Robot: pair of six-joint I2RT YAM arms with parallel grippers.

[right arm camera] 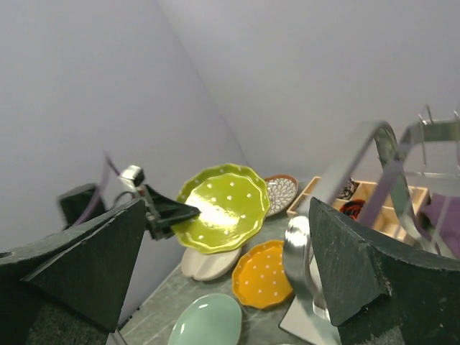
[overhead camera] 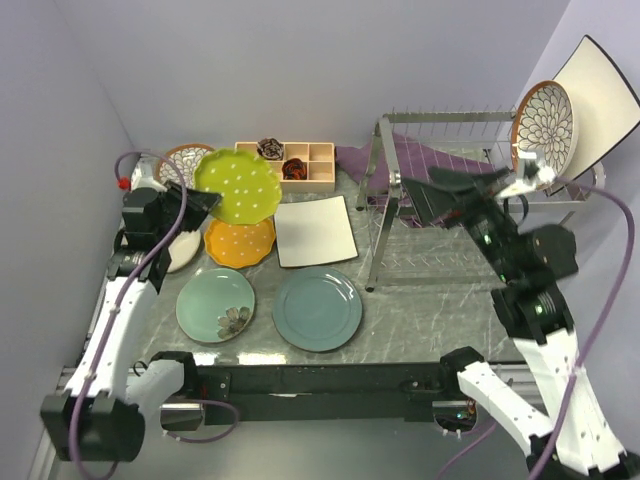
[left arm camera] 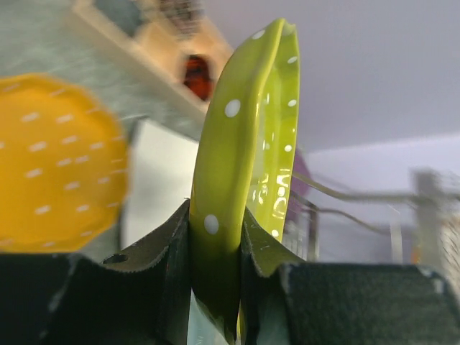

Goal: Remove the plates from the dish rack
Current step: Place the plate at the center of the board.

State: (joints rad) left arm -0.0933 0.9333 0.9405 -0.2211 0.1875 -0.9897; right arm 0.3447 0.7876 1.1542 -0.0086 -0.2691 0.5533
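Top external view, from the left: the left gripper (overhead camera: 193, 203) is clenched on the rim of the yellow-green plate (overhead camera: 240, 185). The plate hangs tilted in the air over the table's back-left area. Left wrist view confirms the grip, with both pads (left arm camera: 169, 277) pinching the plate's edge.

Below it on the near side lies the orange plate (overhead camera: 240, 243). The cream plate (overhead camera: 185, 252) is just beside that on the left, and a brown-rimmed plate (overhead camera: 178, 158) lies behind. Bare tabletop is scarce here. The wooden tray (overhead camera: 312, 165) and flat white square plate (overhead camera: 315, 232) close off the right, and the pale green plate (overhead camera: 215, 305) and teal plate (overhead camera: 317, 308) fill the near side. Setting down probably means stacking on the orange one.

Further right, the right gripper (overhead camera: 415, 198) stands wide apart and empty at the left end of the dish rack (overhead camera: 450, 118), its fingers pointing left. The petal-patterned plate (overhead camera: 545, 128) stands on edge at the rack's far right end. A standing white square plate (overhead camera: 605, 95) is behind it, though I cannot tell whether it sits in the tines or leans on the wall. Both lie to the right, behind the gripper's fingers. The right arm is much the nearer, but it would have to turn round.
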